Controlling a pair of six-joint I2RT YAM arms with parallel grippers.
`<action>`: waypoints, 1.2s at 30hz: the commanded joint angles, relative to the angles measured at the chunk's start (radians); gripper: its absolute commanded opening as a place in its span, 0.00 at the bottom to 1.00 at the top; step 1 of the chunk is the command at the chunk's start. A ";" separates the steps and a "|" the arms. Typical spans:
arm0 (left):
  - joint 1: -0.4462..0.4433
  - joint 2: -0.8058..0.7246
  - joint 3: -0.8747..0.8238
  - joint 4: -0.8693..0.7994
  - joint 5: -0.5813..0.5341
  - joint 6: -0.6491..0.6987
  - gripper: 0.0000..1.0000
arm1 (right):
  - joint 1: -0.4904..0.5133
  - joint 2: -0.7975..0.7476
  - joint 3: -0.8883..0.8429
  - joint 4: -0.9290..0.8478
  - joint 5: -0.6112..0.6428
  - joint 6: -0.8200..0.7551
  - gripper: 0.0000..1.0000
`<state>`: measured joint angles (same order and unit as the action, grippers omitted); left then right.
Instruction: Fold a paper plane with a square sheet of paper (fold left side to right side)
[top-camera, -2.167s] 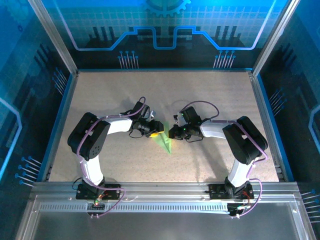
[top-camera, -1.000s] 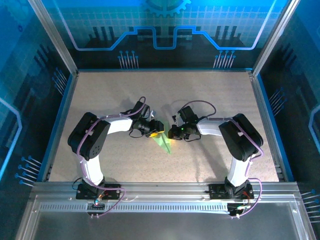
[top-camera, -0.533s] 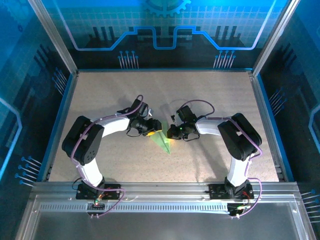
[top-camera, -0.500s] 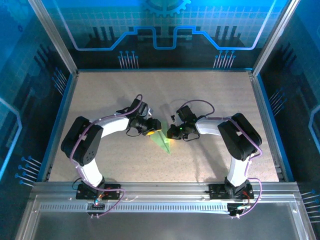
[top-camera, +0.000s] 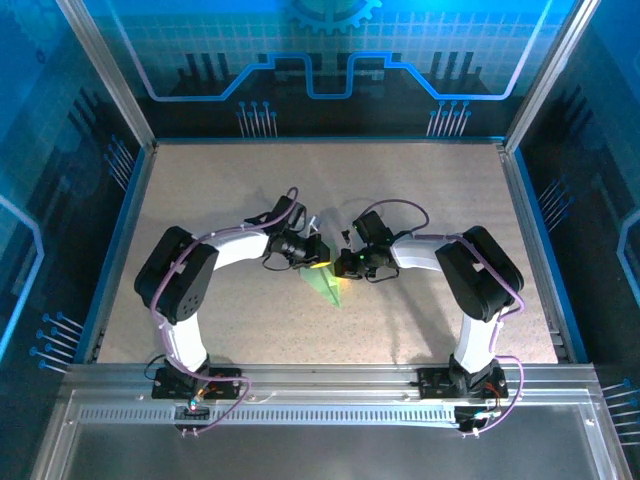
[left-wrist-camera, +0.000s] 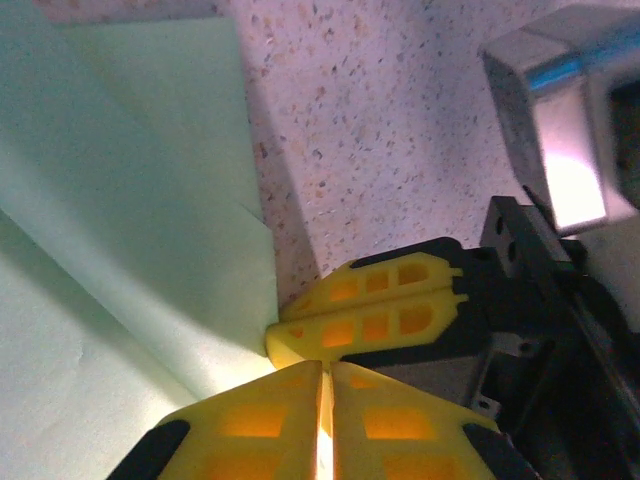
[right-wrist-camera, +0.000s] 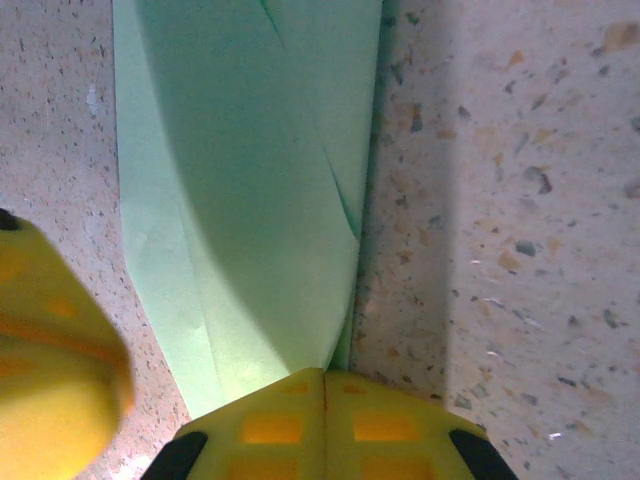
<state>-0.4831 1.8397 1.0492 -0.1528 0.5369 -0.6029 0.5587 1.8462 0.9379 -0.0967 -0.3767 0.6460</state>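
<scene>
Though the speckled, stone-look table (top-camera: 420, 200) spreads wide around it, the work sits at the centre of the overhead view: a slim, pointed pale green paper plane (top-camera: 327, 288), tip toward the lower edge, its thin matt sheet layered and sharply creased. Folding looks well along. At its upper end the right gripper (right-wrist-camera: 325, 372) has its yellow plastic fingers pressed together, pinching the lifted fold. Just beside it on the left, the left gripper (left-wrist-camera: 322, 365) is still closing, at the paper's edge; whether paper lies between, I cannot tell. Next, I'd judge, the left half must swing across onto the right — edges matched, crease pressed firm.
</scene>
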 joint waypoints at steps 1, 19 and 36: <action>-0.003 0.029 0.035 -0.030 -0.004 0.009 0.13 | 0.020 0.048 -0.029 -0.135 0.103 -0.013 0.00; -0.001 0.105 0.011 -0.096 -0.103 0.041 0.08 | 0.021 0.062 -0.007 -0.169 0.111 -0.037 0.00; -0.002 0.130 -0.020 -0.120 -0.134 0.039 0.06 | 0.020 0.032 0.002 -0.143 0.081 -0.031 0.00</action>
<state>-0.4831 1.9236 1.0679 -0.2127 0.4568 -0.5762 0.5678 1.8481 0.9588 -0.1307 -0.3565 0.6273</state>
